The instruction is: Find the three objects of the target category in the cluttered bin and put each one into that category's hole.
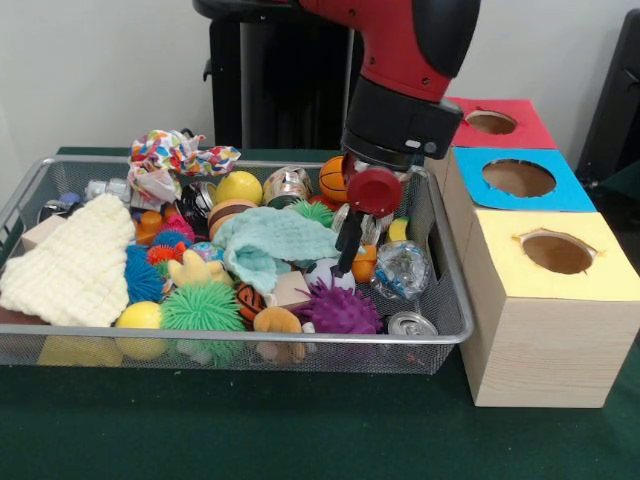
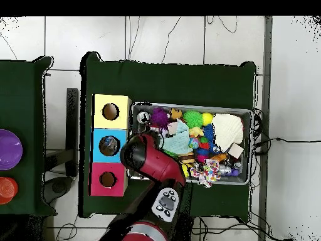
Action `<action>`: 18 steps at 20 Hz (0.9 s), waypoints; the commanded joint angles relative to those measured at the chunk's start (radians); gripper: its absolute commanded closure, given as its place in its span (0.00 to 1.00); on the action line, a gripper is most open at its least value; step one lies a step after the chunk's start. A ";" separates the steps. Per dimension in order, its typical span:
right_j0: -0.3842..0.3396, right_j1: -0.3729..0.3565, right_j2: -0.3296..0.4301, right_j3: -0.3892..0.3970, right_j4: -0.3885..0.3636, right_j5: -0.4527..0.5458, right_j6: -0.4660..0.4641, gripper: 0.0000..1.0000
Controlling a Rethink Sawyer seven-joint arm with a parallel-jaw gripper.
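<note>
Where the wire bin (image 1: 440, 300) sits crowded with toys on the green worktop (image 1: 300, 440), tool (image 1: 352, 245) hangs low over its right side, beside the teal cloth (image 1: 275, 245) and near a crinkled clear ball (image 1: 402, 270). Cannot tell whether open or closed. Just beside the bin: yellow box (image 1: 555, 300), blue box (image 1: 520, 182), red box (image 1: 495, 122), each with a hole.

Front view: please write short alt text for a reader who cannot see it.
A red and black robot arm lowers its pincer into a wire bin crowded with toys and cloths. Beside the bin stand three wooden boxes with holes, topped yellow, blue and red.
</note>
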 commanded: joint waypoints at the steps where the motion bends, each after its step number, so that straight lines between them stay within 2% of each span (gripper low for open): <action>1: -0.039 -0.052 0.206 0.141 -0.083 0.076 0.013 0.00; 3: -0.034 -0.070 0.209 0.155 -0.088 0.082 0.027 0.00; 7: 0.021 -0.103 0.173 0.163 -0.082 0.120 0.063 0.00; 12: 0.066 -0.103 0.169 0.166 -0.058 0.121 0.094 0.00; 15: 0.050 -0.097 0.205 0.184 -0.064 0.072 0.090 0.00; 18: 0.025 -0.077 0.245 0.195 -0.083 -0.017 0.095 0.00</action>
